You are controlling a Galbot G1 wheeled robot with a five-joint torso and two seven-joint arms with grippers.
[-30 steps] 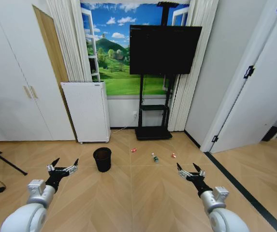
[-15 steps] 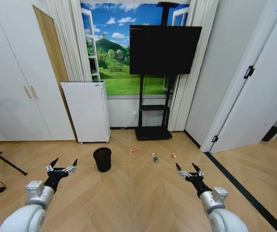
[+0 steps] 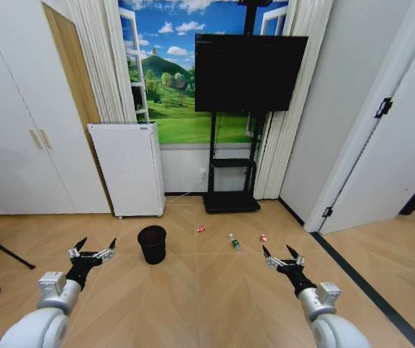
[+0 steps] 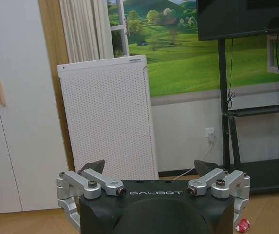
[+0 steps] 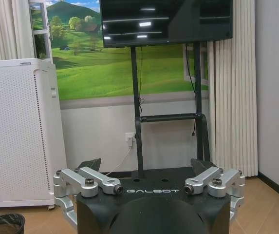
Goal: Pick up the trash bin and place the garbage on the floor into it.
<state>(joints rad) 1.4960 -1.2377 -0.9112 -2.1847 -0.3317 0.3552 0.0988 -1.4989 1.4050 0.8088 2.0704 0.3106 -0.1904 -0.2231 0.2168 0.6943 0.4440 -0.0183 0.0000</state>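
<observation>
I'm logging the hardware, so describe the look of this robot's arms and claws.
Both arms are smooth white shells ending in grey metal wrist blocks. The left claw and right claw have black bodies, silver bolted linkages and dark pointed fingertips. White GALBOT lettering marks each black housing. No loose cables show.

Whole head view shifted since earlier pictures: camera moved, room slightly closer and turned. Trash bin (image 3: 152, 244) and garbage (image 3: 234, 241) now sit slightly lower in picture. Door frame at right moved toward edge. Both tools keep same pose, fingers spread.
</observation>
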